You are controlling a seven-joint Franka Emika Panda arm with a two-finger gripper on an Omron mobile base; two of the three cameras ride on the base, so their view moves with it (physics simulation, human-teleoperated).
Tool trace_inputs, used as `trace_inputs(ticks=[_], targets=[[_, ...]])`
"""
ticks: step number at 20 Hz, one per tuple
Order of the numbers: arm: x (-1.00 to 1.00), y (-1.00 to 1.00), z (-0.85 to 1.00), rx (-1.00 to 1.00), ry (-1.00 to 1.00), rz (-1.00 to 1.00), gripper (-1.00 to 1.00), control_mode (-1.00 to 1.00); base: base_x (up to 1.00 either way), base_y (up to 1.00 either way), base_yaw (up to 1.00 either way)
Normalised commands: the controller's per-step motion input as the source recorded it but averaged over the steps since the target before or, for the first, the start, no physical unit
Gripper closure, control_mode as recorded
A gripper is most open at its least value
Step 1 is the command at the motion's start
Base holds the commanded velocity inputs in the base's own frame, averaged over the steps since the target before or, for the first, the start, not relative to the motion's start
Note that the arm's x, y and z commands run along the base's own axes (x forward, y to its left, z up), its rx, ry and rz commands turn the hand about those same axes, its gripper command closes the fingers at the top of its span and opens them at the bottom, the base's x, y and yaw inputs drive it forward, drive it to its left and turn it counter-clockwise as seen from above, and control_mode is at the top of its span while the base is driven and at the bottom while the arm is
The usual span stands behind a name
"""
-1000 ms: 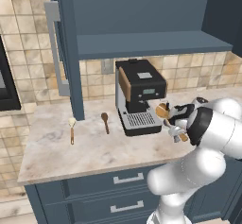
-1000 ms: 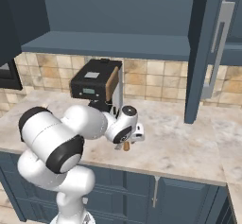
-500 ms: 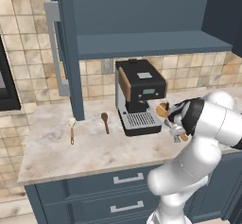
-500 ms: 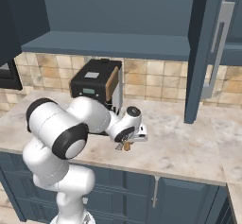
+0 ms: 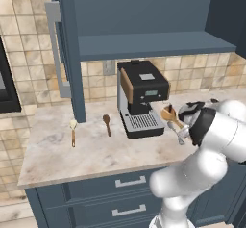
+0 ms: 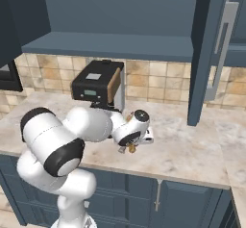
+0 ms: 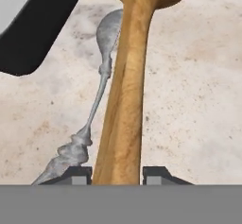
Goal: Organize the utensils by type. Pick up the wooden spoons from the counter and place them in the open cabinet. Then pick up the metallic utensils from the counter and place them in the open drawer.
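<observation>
jaws are clamped on the big orange wooden spoon [image 7: 125,100], handle squeezed between both fingertips [image 7: 78,175] so it can be lifted toward the open cabinet [image 5: 144,44]. the metal spoon [image 7: 101,72] lies just left of them on the counter [image 7: 198,100], waiting for the drawer.

Rendered frames, flat even light, no glare or motion blur. Cabinet [image 5: 144,15] interior dim and bluish; soft shading under its shelf onto the backsplash. Faint contact shadows on the counter [image 5: 86,159] by the coffee machine [image 5: 141,104]. Hand view close-up: textures soft and pixelated, metal spoon [image 7: 101,76] slightly smeared, no edge distortion.
</observation>
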Motion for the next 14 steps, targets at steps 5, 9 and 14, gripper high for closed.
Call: trace_inputs(ticks=[5, 9, 14], targets=[[-0.42, -0.08, 0.73, 0.00, -0.16, -0.01, 1.00, -1.00, 0.00, 0.00, 0.00], [-0.50, -0.07, 0.94, 0.00, -0.22, -0.02, 1.00, -1.00, 0.00, 0.00, 0.00], [-0.46, -0.03, 1.00, 0.00, -0.11, -0.02, 1.00, -1.00, 0.00, 0.00, 0.00]])
